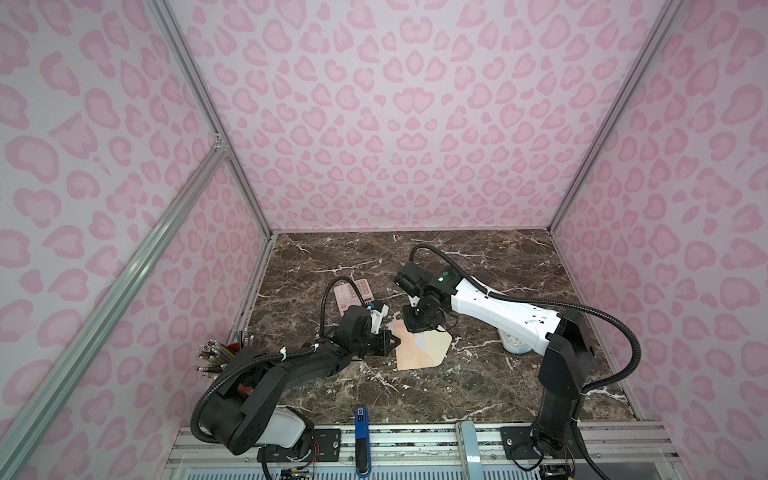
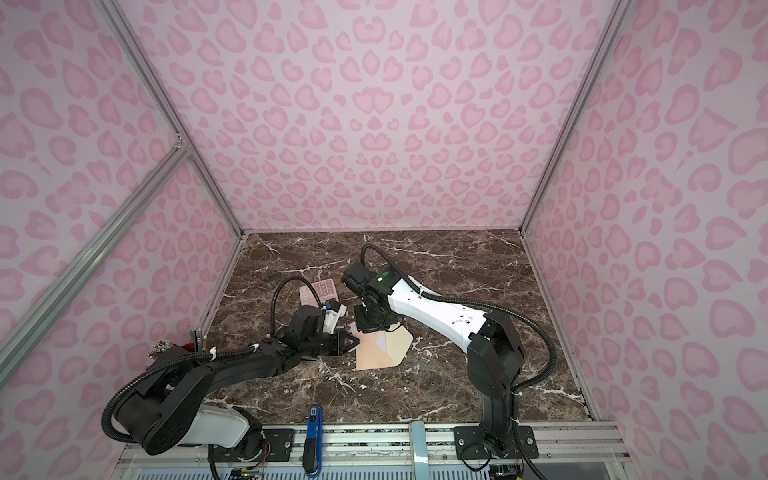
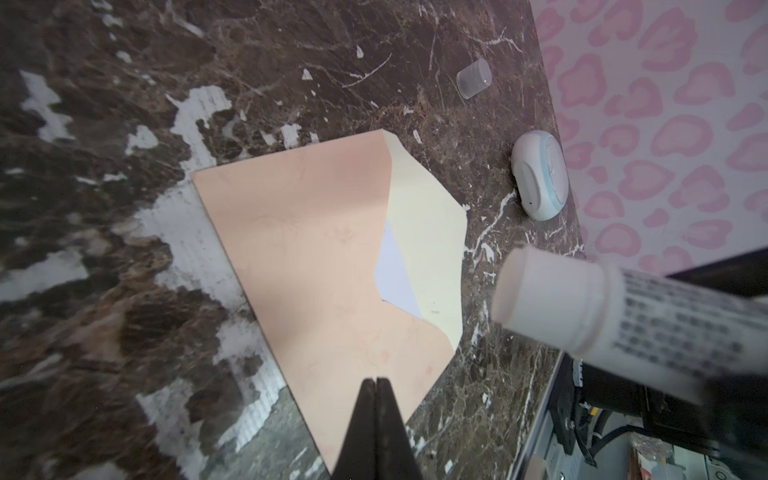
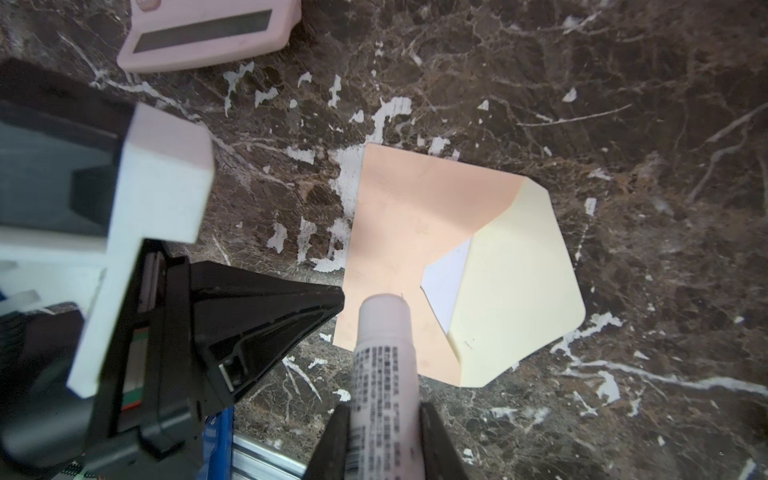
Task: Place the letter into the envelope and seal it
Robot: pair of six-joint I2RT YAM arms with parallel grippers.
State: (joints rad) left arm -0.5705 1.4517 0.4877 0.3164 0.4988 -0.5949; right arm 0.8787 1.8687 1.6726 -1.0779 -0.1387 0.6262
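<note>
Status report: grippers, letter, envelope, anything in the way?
Left gripper shut, tip at envelope edge. Right gripper grips uncapped glue stick over envelope. Letter inside, flap open, unsealed. Nothing on flap.

Your left claw [image 3: 376, 380] is pinched closed and reaches toward the middle; your right claw [image 4: 384, 411] points down, clamping a glue stick [image 4: 380, 332].

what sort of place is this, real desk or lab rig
Most likely a staged robot test cell, not a real desk: pink printed wall panels on aluminium framing box in a marble-look tabletop, and the left arm and right arm mount on a front rail.
</note>
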